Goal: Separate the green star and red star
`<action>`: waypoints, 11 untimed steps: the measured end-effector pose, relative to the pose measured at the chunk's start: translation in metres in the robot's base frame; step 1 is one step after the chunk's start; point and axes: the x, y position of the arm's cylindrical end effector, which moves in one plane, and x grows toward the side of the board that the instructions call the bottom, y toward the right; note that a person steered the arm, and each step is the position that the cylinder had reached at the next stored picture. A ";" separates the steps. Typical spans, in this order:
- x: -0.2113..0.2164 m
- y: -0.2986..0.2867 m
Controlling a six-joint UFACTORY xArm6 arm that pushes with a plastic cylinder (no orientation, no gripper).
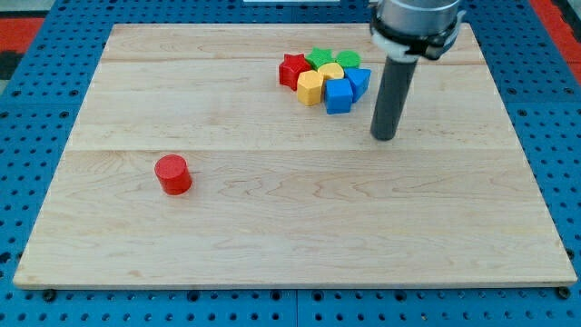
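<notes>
Pale wooden board on blue pegboard surround. No fingers or jaws on this rig, so nothing to open, close or grip: just a straight dark rod ending in my tip.

Tip down on the board, upper right of centre, just right of and slightly below the block cluster, apart from it, touching nothing.

Cluster in upper middle of frame, tightly packed:
- red star-shaped block at cluster's left edge
- green star-shaped block at top, just right of red star, apparently touching it
- second green block at top right, shape unclear
- yellow block in the middle, shape unclear
- yellow hexagonal block at lower left, against red star
- blue cube-like block at bottom
- blue block at right edge, triangular-looking, nearest the tip

Red cylinder block alone at lower left of frame, well apart from everything else.

Stars not separated.
</notes>
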 end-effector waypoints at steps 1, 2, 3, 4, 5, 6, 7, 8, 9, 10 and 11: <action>0.017 -0.070; 0.004 -0.118; -0.021 -0.076; -0.048 -0.039; -0.059 -0.007; -0.077 0.009; -0.107 0.009; -0.137 -0.002; -0.148 -0.014; -0.148 -0.040; -0.148 -0.101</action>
